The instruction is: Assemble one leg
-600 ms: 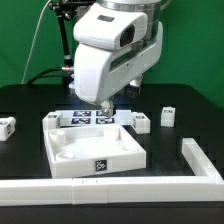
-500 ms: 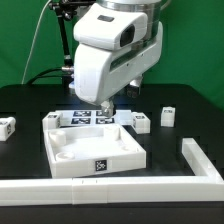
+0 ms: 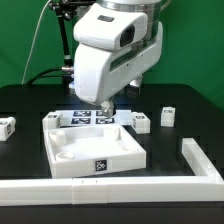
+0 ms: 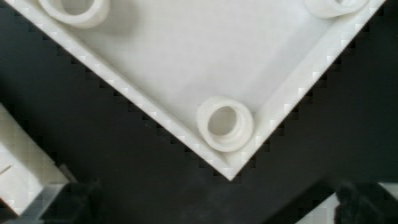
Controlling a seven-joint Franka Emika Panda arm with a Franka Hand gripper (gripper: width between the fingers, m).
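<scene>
Several legs, small white blocks with tags, stand on the black table: one at the exterior view's far left [image 3: 7,126], one by the panel's back left corner [image 3: 52,118], two at the back right [image 3: 141,121] [image 3: 168,116]. The large white square panel [image 3: 95,148] lies in the middle. My gripper [image 3: 104,107] hangs over the panel's front right corner. In the wrist view the gripper [image 4: 214,210] is open and empty, its dark fingers [image 4: 64,205] wide apart. A corner of the panel [image 4: 196,70] with a round socket [image 4: 228,120] lies beneath. No leg shows in the wrist view.
The marker board [image 3: 88,118] lies behind the panel, under the arm. A long white bar [image 3: 100,186] runs along the table's front and turns up the exterior view's right side [image 3: 200,160]. A white edge [image 4: 15,172] shows beside the panel in the wrist view.
</scene>
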